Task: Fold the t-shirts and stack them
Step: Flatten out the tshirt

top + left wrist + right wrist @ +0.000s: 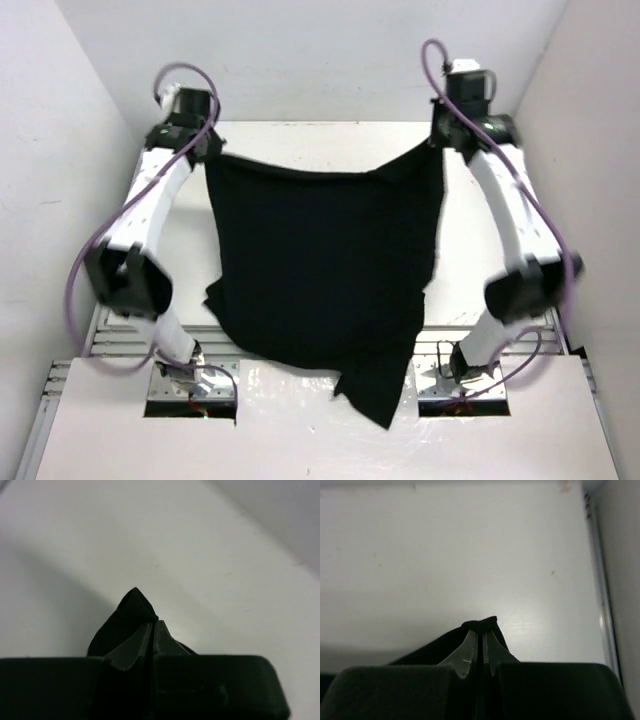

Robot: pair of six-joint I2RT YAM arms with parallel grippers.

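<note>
A plain black t-shirt [325, 270] hangs stretched between both arms over the white table, its lower edge trailing past the near edge. My left gripper [212, 150] is shut on its far left corner. In the left wrist view a peak of black cloth [134, 607] sticks out of that gripper's [152, 624] closed fingertips. My right gripper [440, 140] is shut on the far right corner. The right wrist view shows a fold of the cloth [482, 625] pinched at the tips of the right gripper [482, 634].
White walls enclose the table [330, 135] on the left, back and right. The arm bases [190, 385] [465, 375] sit at the near edge. A metal rail [600, 590] runs along the table's right side.
</note>
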